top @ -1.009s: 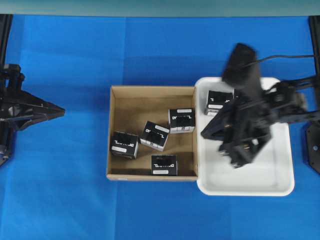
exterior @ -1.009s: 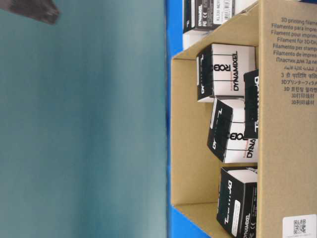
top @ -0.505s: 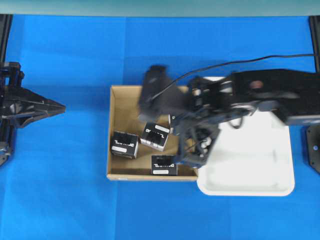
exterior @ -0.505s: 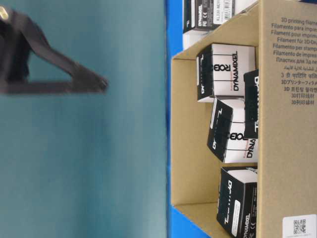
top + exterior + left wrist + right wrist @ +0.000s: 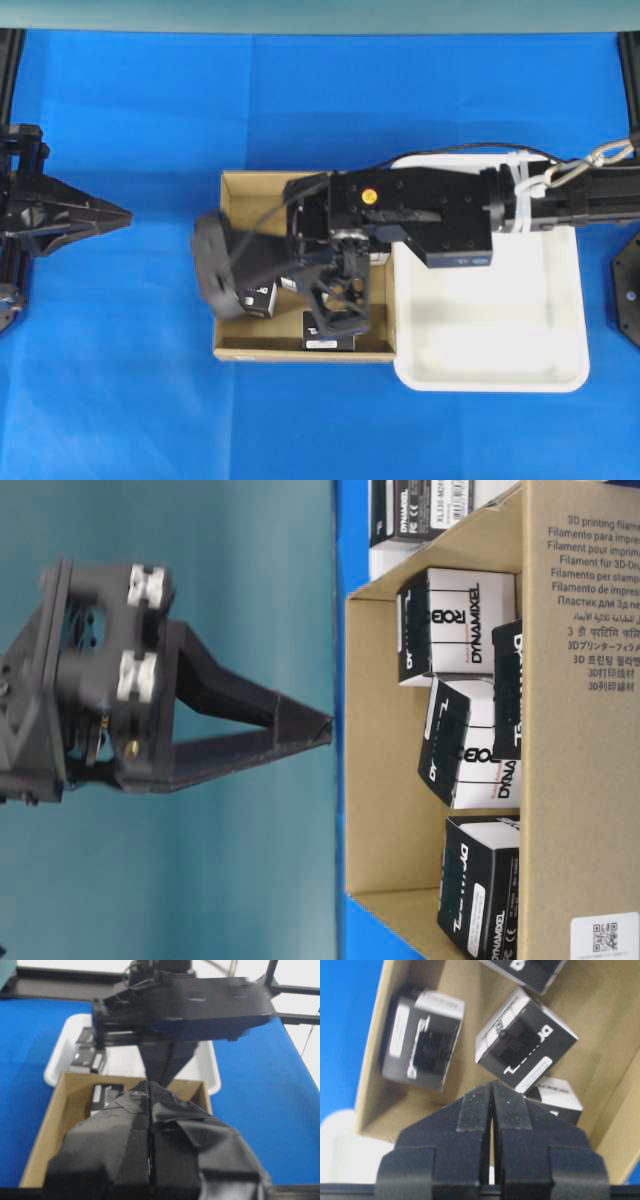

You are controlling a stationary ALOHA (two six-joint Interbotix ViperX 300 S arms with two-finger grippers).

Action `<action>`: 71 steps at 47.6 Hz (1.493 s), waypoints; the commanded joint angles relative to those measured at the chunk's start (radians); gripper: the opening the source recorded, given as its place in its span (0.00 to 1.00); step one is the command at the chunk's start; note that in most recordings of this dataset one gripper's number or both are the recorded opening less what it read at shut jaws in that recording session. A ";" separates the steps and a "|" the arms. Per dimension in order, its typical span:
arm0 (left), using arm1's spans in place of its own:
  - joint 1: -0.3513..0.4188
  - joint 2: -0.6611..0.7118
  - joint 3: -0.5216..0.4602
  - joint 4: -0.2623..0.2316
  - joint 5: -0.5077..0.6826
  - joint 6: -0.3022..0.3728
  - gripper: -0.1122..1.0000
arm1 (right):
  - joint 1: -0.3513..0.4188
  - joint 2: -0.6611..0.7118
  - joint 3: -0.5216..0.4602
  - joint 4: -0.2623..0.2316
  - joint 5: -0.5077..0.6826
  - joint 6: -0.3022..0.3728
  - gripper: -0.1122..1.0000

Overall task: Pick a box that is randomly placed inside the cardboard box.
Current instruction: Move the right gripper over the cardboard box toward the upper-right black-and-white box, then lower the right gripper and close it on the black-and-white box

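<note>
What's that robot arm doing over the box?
The right arm's end effector hangs over the cardboard box, shut and holding nothing. Small black boxes lie loose inside it, and none is grabbed yet. Two black boxes sit in the white tray beside the cardboard box. The left end effector waits off to the side, shut and empty too.

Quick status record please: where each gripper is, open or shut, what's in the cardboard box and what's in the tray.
right gripper: shut, empty, over the cardboard box
left gripper: shut, empty, parked left of the cardboard box
black cartons: at least four inside the cardboard box, none gripped
white tray: right of the cardboard box, touching it; two black cartons in its far corner
pick: not yet made
</note>
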 commanded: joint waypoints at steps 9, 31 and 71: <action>0.002 0.012 -0.020 0.003 -0.005 0.000 0.04 | -0.069 0.002 0.031 0.018 -0.064 0.186 0.25; -0.002 0.014 -0.018 0.003 -0.005 0.002 0.04 | -0.072 0.005 0.110 0.052 -0.219 0.281 1.00; -0.015 0.014 -0.012 0.003 -0.005 -0.002 0.04 | -0.081 0.120 0.189 0.069 -0.374 0.316 1.00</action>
